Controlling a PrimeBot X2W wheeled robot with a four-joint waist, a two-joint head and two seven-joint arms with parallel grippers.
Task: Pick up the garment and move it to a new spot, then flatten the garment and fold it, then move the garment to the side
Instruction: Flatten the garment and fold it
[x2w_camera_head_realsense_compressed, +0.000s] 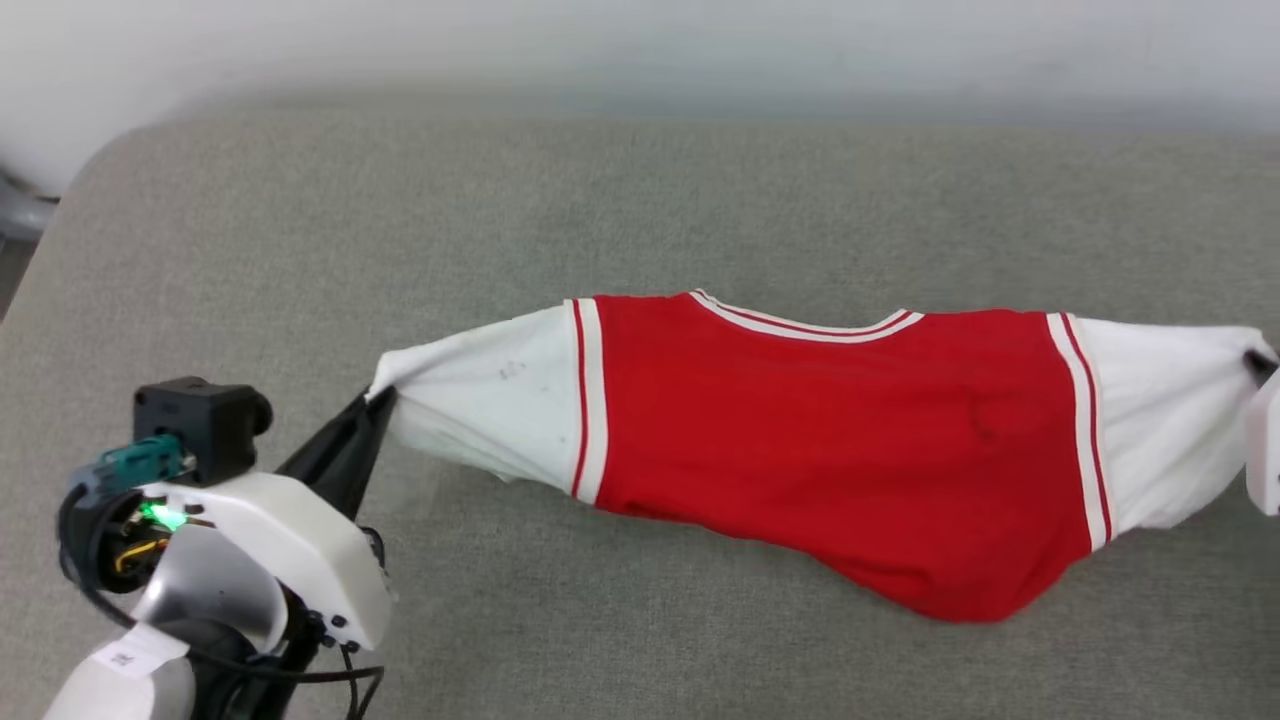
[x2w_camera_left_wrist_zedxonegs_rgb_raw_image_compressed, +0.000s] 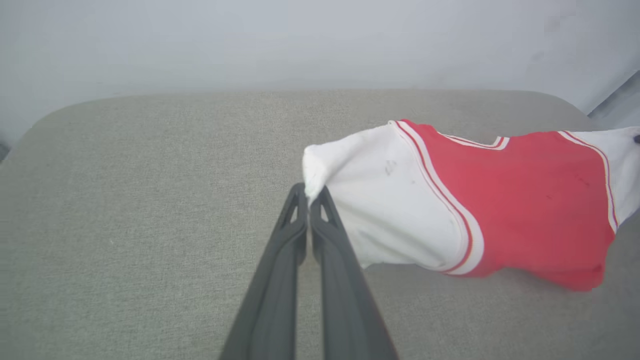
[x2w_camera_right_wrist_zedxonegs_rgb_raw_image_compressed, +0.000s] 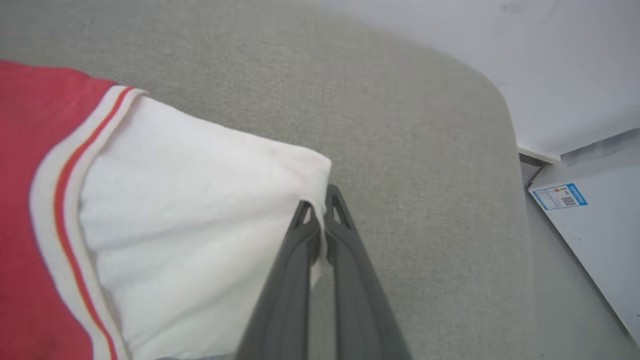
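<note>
1. You have a grey, cloth-covered counter (x2w_camera_head_realsense_compressed: 640, 200) spread across the head view, with rounded corners and a pale wall (x2w_camera_head_realsense_compressed: 640, 50) behind it.
2. The shirt (x2w_camera_head_realsense_compressed: 830, 440) hangs across the middle of the counter, stretched sideways between your two grippers. Its red body sags in the middle, and the lowest red edge looks to meet the counter. The striped neckline (x2w_camera_head_realsense_compressed: 810, 325) is on the far side, toward the wall.
3. Both white sleeves are pulled out to points. One runs toward the lower left of the head view, the other to its right edge. A red-and-white stripe marks each sleeve seam.
4. Your left gripper (x2w_camera_head_realsense_compressed: 378, 398) sits at the tip of the left sleeve. In its wrist view the fingers (x2w_camera_left_wrist_zedxonegs_rgb_raw_image_compressed: 277, 280) are pressed together, pinching a small tuft of white cloth at their tips.
5. Your right gripper (x2w_camera_right_wrist_zedxonegs_rgb_raw_image_compressed: 320, 200) holds the other sleeve by its corner. Its fingers (x2w_camera_right_wrist_zedxonegs_rgb_raw_image_compressed: 292, 290) are likewise closed on the white cloth. In the head view it is cut off by the right edge.
6. Past the counter's corner in the right wrist view you can see a pale box with a blue-edged label (x2w_camera_right_wrist_zedxonegs_rgb_raw_image_compressed: 557, 195). Its print is too small to read.
</note>
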